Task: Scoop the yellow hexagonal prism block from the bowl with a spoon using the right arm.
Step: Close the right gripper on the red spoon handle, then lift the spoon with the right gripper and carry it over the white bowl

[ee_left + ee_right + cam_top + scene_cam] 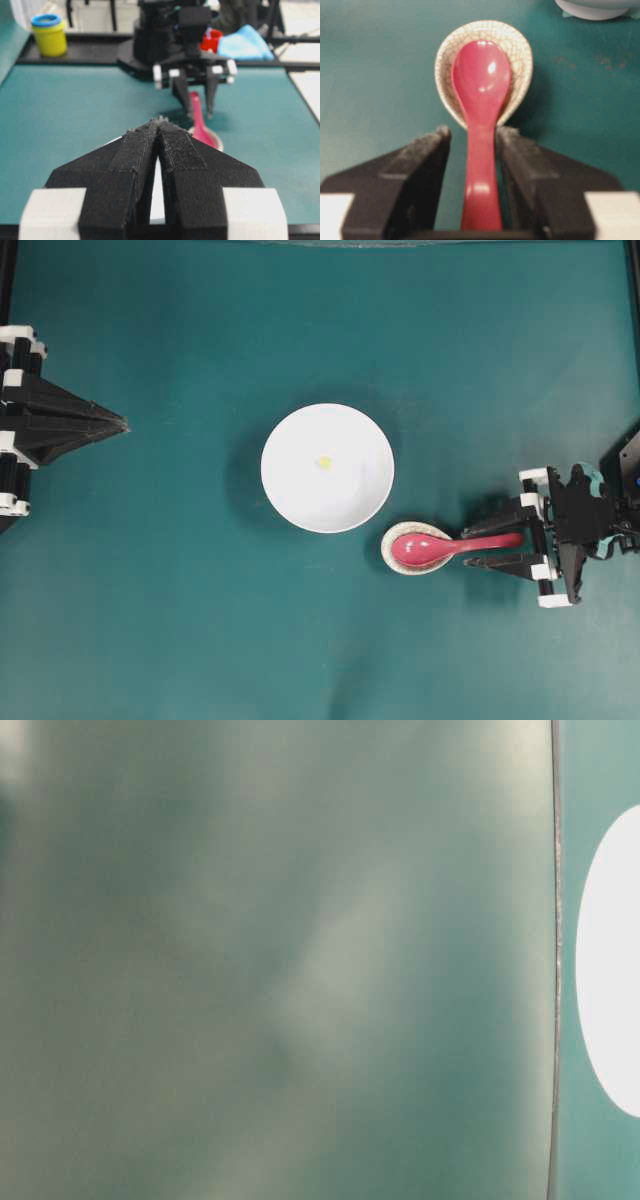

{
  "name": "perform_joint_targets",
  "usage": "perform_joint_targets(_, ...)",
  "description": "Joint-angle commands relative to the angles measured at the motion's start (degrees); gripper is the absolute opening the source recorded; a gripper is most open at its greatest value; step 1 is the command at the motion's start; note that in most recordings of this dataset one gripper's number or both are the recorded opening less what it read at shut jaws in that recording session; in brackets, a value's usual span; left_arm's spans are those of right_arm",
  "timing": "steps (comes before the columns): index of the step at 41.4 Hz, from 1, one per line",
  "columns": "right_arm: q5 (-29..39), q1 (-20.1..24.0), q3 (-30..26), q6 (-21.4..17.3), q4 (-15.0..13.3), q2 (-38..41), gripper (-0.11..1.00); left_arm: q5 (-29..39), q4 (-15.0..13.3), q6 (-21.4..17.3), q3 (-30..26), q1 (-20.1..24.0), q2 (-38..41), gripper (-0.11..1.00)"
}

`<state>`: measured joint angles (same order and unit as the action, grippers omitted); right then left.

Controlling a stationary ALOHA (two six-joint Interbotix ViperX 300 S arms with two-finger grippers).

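The white bowl (275, 455) sits mid-table with the tiny yellow hexagonal prism block (324, 462) lying inside it. Just right of and nearer than the bowl, the pink-red spoon (430, 548) lies with its scoop in a small speckled rest and its handle pointing right. My right gripper (472, 547) straddles that handle. In the right wrist view the spoon (481, 80) runs between the fingers of the right gripper (472, 135), with teal table showing on both sides of the handle, so the jaws stand open around it. My left gripper (122, 424) rests shut and empty at the far left.
The speckled beige spoon rest (520, 50) holds the scoop close beside the bowl (590, 9). Past the table's far edge in the left wrist view stand a yellow pot (49, 34), a red cup (211, 40) and a blue cloth (244, 44).
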<state>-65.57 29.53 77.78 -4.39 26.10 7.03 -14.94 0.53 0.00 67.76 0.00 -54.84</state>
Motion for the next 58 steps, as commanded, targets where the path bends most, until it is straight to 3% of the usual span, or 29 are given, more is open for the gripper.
perform_joint_targets(1,-0.18,0.26,-0.26,0.09,0.00,-0.53,0.47,-0.53,0.18,-0.09,-1.41,-0.09,0.53,0.00)
perform_joint_targets(30,-0.09,0.18,-0.44,0.09,0.26,-0.62,0.29,-0.44,0.09,-0.09,-1.41,-0.09,0.53,0.00)
perform_joint_targets(47,-0.53,0.09,-0.53,-0.09,0.88,-1.23,0.25,-0.35,0.18,-0.09,-1.41,-0.09,0.62,0.00)
perform_joint_targets(58,0.35,-0.62,0.00,1.76,0.88,-7.56,0.25,-0.26,0.18,-0.09,-1.49,-0.09,0.62,0.00)
